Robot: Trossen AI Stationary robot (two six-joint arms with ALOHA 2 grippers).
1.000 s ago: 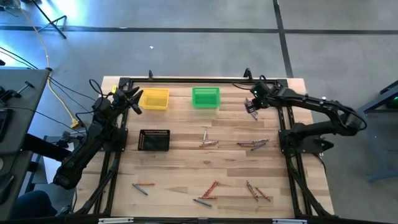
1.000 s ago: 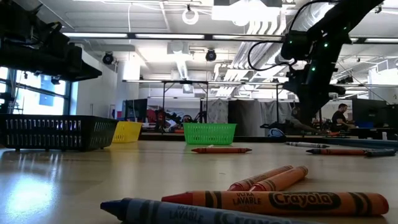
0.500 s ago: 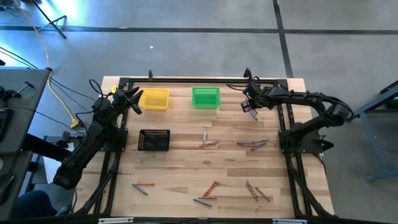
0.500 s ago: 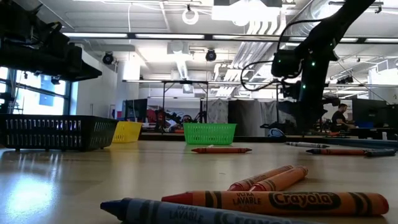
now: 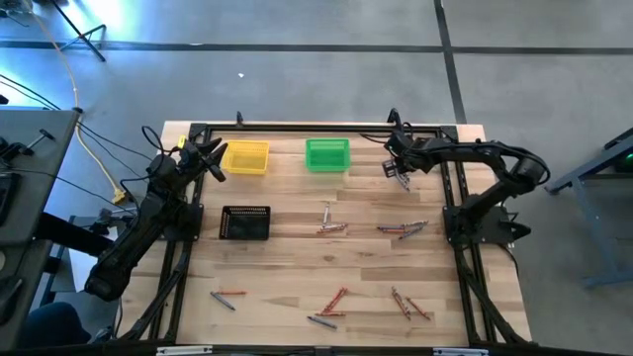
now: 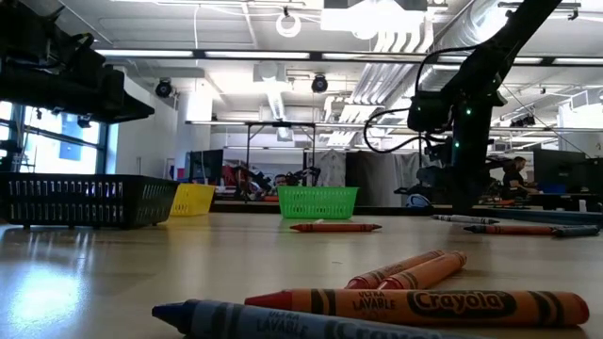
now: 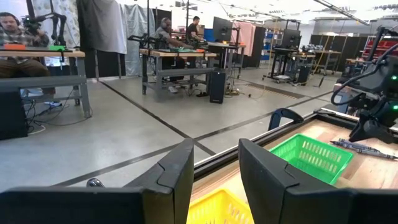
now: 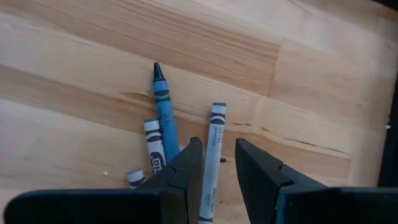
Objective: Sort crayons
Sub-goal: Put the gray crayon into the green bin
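Since a second earlier, the right arm had reached down, its right gripper [image 5: 399,168] hanging beside the green bin [image 5: 327,154] near the worktop's far edge, fingers parted around a grey crayon [image 8: 210,163]. Other crayons [image 5: 402,228] lay mid-worktop and near the front edge. The left gripper [image 5: 211,158] waited released by the yellow bin [image 5: 245,157].
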